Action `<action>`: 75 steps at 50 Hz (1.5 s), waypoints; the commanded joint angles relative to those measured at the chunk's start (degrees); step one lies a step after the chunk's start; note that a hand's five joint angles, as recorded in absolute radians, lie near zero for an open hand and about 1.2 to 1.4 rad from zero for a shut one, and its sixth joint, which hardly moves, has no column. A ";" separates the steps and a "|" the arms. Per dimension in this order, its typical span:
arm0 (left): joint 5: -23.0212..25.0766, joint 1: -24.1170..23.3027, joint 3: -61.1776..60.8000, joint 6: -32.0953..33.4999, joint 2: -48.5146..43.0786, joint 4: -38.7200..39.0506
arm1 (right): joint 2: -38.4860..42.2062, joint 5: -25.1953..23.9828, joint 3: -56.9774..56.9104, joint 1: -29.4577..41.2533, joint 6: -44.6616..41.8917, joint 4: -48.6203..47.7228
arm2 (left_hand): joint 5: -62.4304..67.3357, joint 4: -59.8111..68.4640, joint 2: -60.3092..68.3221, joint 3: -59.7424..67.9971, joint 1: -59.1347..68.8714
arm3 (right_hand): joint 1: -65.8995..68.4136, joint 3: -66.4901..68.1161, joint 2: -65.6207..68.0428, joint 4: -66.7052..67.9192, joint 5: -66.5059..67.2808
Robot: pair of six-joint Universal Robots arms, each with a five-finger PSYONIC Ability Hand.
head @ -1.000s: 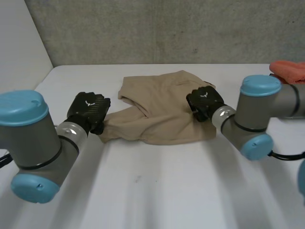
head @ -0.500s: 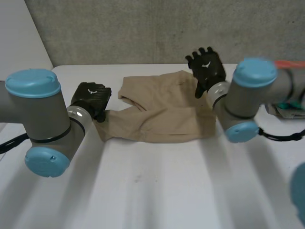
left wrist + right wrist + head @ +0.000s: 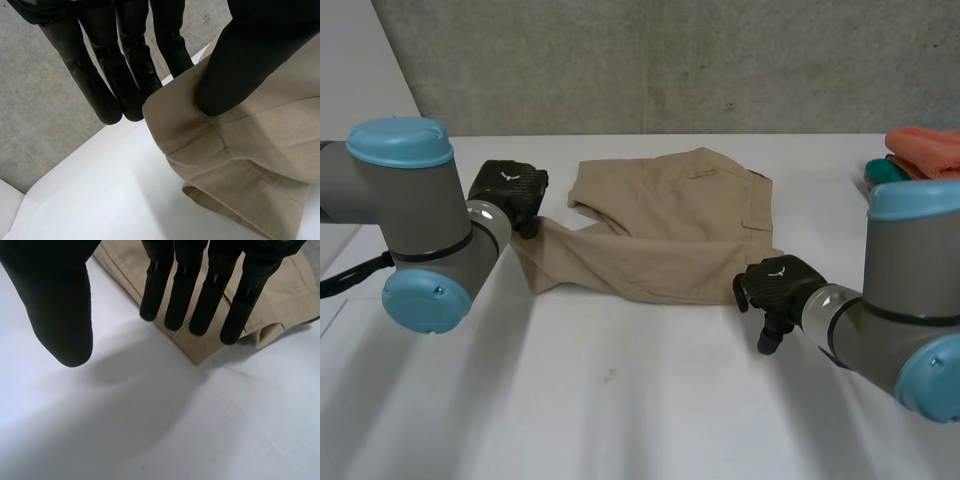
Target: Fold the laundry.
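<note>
While the tan shorts (image 3: 670, 230) lie spread on the white bench (image 3: 620, 400), the left hand (image 3: 510, 190) grips them at their left end. In the left wrist view, its thumb (image 3: 240, 65) presses the hem of the shorts (image 3: 250, 150) against the fingers (image 3: 125, 75) behind it, and that hem is lifted off the bench. The right hand (image 3: 775, 288) is at the shorts' near right corner. Its fingers (image 3: 185, 290) are straight and released, with the thumb held apart and the tips over the cloth's edge; whether they touch the cloth I cannot tell. The back of each hand carries a small white emblem (image 3: 507, 177), a mark rather than readable words. An orange cloth (image 3: 925, 148) lies well apart from the shorts, off to their far right.
</note>
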 commanded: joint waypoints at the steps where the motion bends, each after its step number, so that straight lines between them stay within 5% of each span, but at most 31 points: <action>1: -0.19 -0.23 0.43 -0.31 -0.15 -0.75 | 2.55 0.64 1.46 0.73 1.37 -12.10 | 13.67 11.16 11.47 12.06 12.92 | -9.19 -8.87 -9.04 -8.83 -8.38; 27: -0.19 0.20 0.95 -0.40 -1.47 -0.75 | 19.43 4.42 -14.97 2.76 -2.58 -25.39 | 13.67 11.16 11.47 12.06 12.92 | 1.05 1.37 1.19 1.41 1.86; 31: -0.19 0.29 0.87 -0.49 -1.38 -0.84 | 20.93 5.56 -16.90 2.58 -3.90 -26.53 | 13.67 11.16 11.47 12.06 12.92 | 16.47 16.79 16.62 16.83 17.28; 32: -0.19 0.29 0.78 -0.57 -1.21 -1.01 | 20.75 6.00 -17.34 2.41 -4.08 -26.97 | 13.67 11.16 11.47 12.06 12.92 | 39.18 39.50 39.33 39.54 39.99; 38: -0.72 0.20 0.51 -1.19 1.16 -3.64 | 13.21 6.79 -14.71 2.15 -2.59 -27.94 | 13.67 11.16 11.47 12.06 12.92 | 42.63 42.95 42.77 42.99 43.44; 45: -1.16 0.12 4.37 -3.73 19.69 -8.66 | -8.32 1.97 -18.12 -1.10 1.10 -25.40 | 13.67 11.16 11.47 12.06 12.92 | 42.63 42.95 42.77 42.99 43.44; 53: 0.07 -0.67 15.52 -6.64 29.73 -14.09 | -11.25 -4.44 -39.81 -6.38 6.02 -1.09 | 13.67 11.16 11.47 12.06 12.92 | 42.63 42.95 42.77 42.99 43.44; 59: 0.16 -2.87 20.20 -6.38 27.10 -18.07 | -5.98 -5.42 -49.42 -6.12 6.29 7.82 | 13.67 11.16 11.47 12.06 12.92 | 42.63 42.95 42.77 42.99 43.44; 66: -0.72 -3.31 21.34 -6.20 18.85 -17.10 | -0.70 -4.98 -47.85 -5.59 6.56 9.68 | 13.67 11.16 11.47 12.06 12.92 | 42.63 42.95 42.77 42.99 43.44; 70: -0.89 -2.79 23.18 -6.20 11.82 -13.94 | 2.99 -3.84 -46.26 -4.80 6.38 7.84 | 13.67 11.16 11.47 12.06 12.92 | 42.63 42.95 42.77 42.99 43.44; 75: -1.16 0.98 30.11 -6.81 3.30 -7.45 | 8.96 0.45 -47.83 -2.08 6.47 -5.39 | 13.67 11.16 11.47 12.06 12.92 | 42.63 42.95 42.77 42.99 43.44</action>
